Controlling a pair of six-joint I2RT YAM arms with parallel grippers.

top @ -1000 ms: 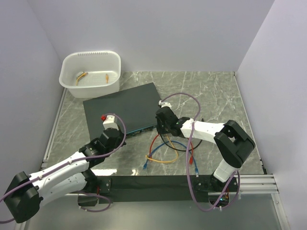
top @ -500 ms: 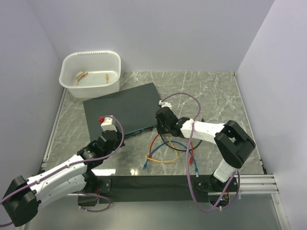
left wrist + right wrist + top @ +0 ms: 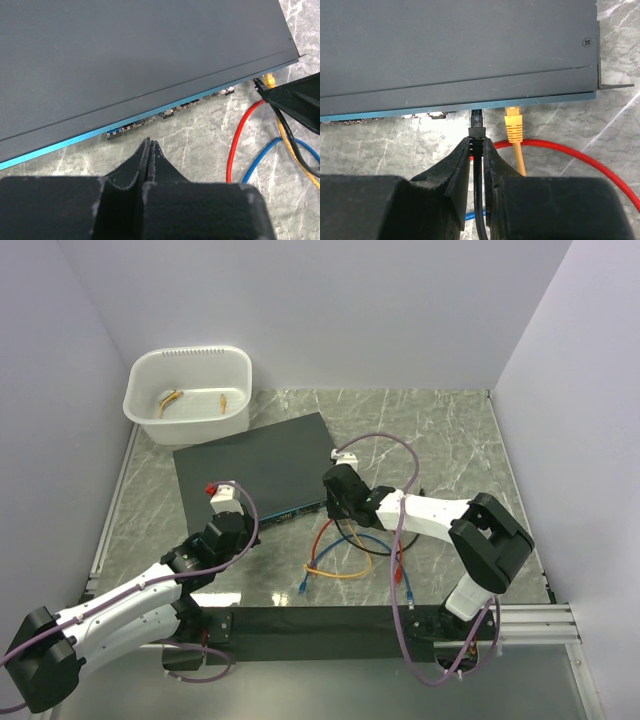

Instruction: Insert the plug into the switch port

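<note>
Marble tabletop (image 3: 440,430), seen from above and from both wrists: the right gripper (image 3: 477,146) pinches a black cable (image 3: 479,200) with its jaws narrow, just behind the black plug (image 3: 477,125). The plug's tip stands at a switch port (image 3: 477,113) in the teal-blue front face (image 3: 555,97) of the network switch (image 3: 455,45); whether it is fully seated cannot be told. Just to its right, a yellow plug (image 3: 513,126) sits in the neighbouring socket. A red cable (image 3: 580,155) curves across the marble beside it, with a blue cable (image 3: 260,160) lying nearby. The left gripper (image 3: 149,145) has its fingers pressed together on nothing and points at the same face further along the row, close to it but apart. The switch lies slewed in the left half of the tabletop, its back corner near the white tub (image 3: 190,425) in the far left corner.
</note>
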